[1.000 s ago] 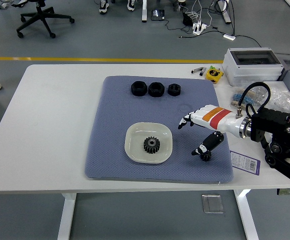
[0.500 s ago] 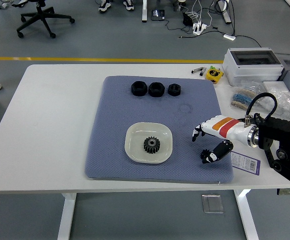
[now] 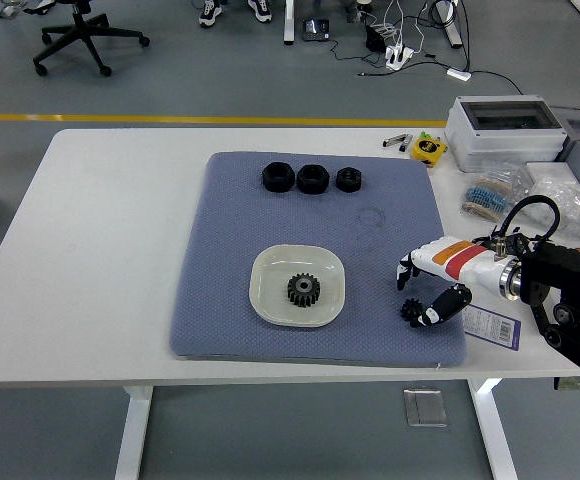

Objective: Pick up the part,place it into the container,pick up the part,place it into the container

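A black gear [image 3: 303,290] lies in the white square dish [image 3: 270,306] on the blue-grey mat [image 3: 230,240]. Three more black parts stand in a row at the mat's far edge: one [image 3: 277,177] on the left, one [image 3: 312,178] in the middle, and a smaller one [image 3: 348,179] on the right. My right hand [image 3: 416,288], white with an orange and red band, hovers low over the mat's right edge, to the right of the dish. Its fingers are half closed, with a small black gear at the thumb's tip. My left arm is out of sight.
A grey lidded box [image 3: 505,130] stands at the table's far right, with a yellow tape measure [image 3: 428,149], markers [image 3: 397,140] and plastic bags [image 3: 530,195] near it. A purple-printed card [image 3: 491,323] lies beside the mat's right edge.
My right hand has drawn back to the right and toward the near edge, away from the dish, and has closed further. The gear and the three parts have not moved.
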`<act>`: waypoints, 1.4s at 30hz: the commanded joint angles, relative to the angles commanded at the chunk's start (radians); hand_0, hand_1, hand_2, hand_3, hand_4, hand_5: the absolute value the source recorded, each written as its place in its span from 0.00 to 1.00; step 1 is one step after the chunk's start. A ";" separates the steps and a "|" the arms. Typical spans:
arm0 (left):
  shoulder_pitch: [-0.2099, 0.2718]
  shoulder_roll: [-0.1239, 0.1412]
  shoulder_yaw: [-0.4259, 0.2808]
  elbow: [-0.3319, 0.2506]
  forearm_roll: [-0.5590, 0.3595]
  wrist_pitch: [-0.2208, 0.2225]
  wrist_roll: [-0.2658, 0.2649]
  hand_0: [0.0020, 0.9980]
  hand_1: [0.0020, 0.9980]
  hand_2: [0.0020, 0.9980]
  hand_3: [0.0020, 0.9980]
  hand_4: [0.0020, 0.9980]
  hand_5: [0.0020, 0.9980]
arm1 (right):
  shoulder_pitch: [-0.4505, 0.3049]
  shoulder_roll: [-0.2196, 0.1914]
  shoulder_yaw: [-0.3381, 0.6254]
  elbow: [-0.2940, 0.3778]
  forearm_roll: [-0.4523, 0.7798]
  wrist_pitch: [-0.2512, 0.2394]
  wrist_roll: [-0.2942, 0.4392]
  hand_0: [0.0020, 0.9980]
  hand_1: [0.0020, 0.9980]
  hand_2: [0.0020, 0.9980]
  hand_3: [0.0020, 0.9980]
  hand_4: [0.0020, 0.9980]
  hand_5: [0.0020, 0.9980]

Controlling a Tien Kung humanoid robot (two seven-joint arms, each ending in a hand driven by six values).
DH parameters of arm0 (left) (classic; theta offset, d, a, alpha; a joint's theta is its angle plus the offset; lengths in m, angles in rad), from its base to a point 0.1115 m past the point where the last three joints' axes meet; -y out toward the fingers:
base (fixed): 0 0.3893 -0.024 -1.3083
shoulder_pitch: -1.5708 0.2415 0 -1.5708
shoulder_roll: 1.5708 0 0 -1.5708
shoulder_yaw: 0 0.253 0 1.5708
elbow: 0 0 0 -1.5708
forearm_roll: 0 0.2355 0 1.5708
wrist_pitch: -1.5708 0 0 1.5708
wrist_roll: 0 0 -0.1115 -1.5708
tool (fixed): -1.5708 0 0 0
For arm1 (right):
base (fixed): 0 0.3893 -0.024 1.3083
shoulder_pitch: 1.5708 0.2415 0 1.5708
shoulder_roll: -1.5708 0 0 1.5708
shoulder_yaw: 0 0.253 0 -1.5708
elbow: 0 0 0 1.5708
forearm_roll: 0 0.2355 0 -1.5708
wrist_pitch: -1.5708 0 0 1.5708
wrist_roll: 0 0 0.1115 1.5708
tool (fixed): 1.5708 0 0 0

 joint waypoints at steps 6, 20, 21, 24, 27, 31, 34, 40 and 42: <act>0.002 0.000 -0.002 0.000 0.004 0.000 0.002 0.89 0.87 0.90 0.66 0.61 0.75 | -0.002 0.001 -0.003 -0.011 0.002 0.004 0.001 0.45 0.57 0.59 0.52 0.95 0.33; 0.007 0.000 -0.006 0.000 0.013 0.001 0.004 0.89 0.87 0.90 0.66 0.61 0.75 | -0.014 0.003 -0.007 -0.011 0.015 -0.004 0.002 0.37 0.49 0.54 0.49 0.87 0.31; 0.007 0.000 -0.007 0.000 0.014 0.001 0.004 0.89 0.87 0.90 0.66 0.61 0.75 | -0.014 0.003 -0.007 -0.011 0.015 -0.005 0.002 0.37 0.49 0.54 0.49 0.87 0.31; 0.008 0.000 -0.008 0.000 0.017 0.001 0.004 0.89 0.87 0.90 0.66 0.61 0.75 | -0.012 0.005 -0.008 -0.013 0.013 -0.006 0.001 0.34 0.45 0.50 0.48 0.76 0.27; 0.009 0.000 -0.009 0.000 0.019 0.001 0.005 0.89 0.87 0.90 0.66 0.61 0.75 | -0.011 0.008 -0.012 -0.018 0.010 -0.004 0.000 0.34 0.45 0.50 0.48 0.76 0.27; 0.010 0.000 -0.012 0.000 0.024 0.002 0.006 0.89 0.87 0.90 0.66 0.62 0.75 | -0.012 0.010 -0.015 -0.024 0.004 -0.003 -0.002 0.33 0.43 0.49 0.47 0.61 0.21; 0.011 0.000 -0.015 0.000 0.028 0.001 0.006 0.89 0.87 0.90 0.66 0.62 0.75 | -0.013 0.009 -0.015 -0.022 0.005 -0.004 -0.003 0.32 0.42 0.48 0.46 0.59 0.21; 0.009 0.000 -0.013 0.000 0.027 -0.001 0.006 0.89 0.87 0.90 0.66 0.62 0.75 | -0.010 0.005 -0.010 -0.014 0.010 -0.005 -0.004 0.29 0.39 0.46 0.46 0.62 0.18; 0.008 0.000 -0.013 0.000 0.026 -0.001 0.006 0.89 0.87 0.90 0.66 0.62 0.75 | -0.009 0.003 -0.008 -0.011 0.012 -0.006 -0.006 0.29 0.39 0.46 0.46 0.62 0.18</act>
